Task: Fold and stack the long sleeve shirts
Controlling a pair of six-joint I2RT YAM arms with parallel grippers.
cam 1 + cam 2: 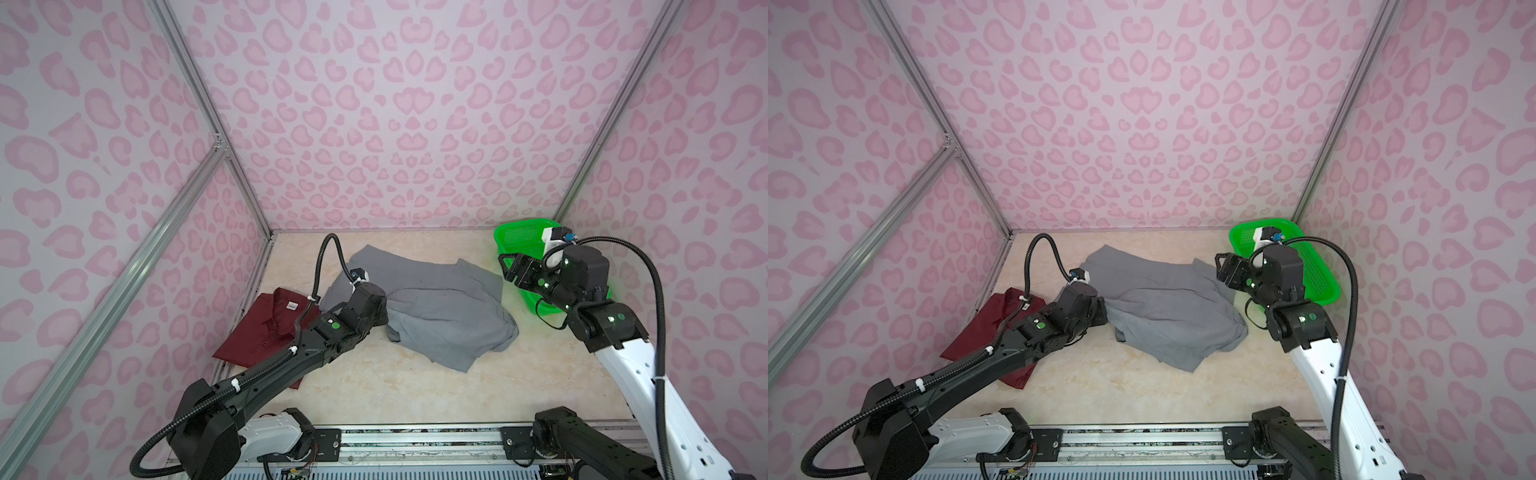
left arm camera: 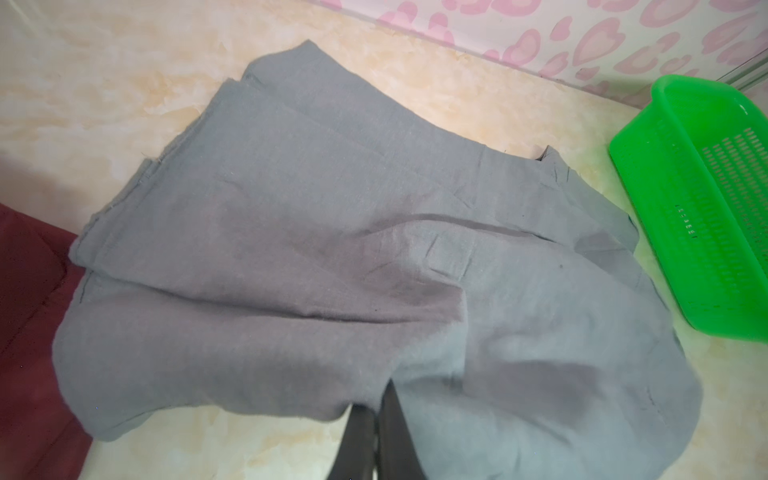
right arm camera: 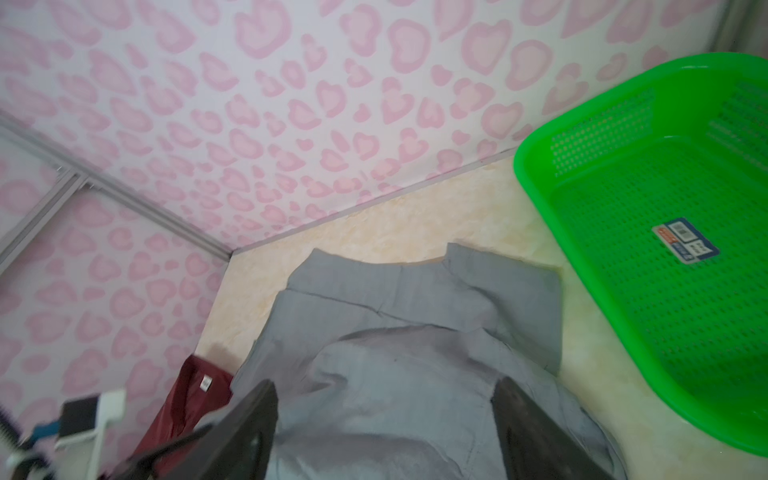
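Print is unreadable on the white neck label [image 1: 293,306] of the maroon shirt [image 1: 257,332] and on the sticker [image 3: 685,241] in the green basket [image 3: 532,166]. Left gripper [image 2: 376,411] pinches the central grey shirt [image 1: 436,307]; right gripper [image 3: 386,388] hangs spread above it. Left arm [image 1: 291,365] crosses the maroon shirt's middle.

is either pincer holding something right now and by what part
Left pincer is shut on the grey shirt, pinching a fold at its edge nearest that arm. Right pincer stands open over the shirt, holding nothing.

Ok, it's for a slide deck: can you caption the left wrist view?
Left end effector shut on the grey shirt, which lies between maroon shirt and green basket.
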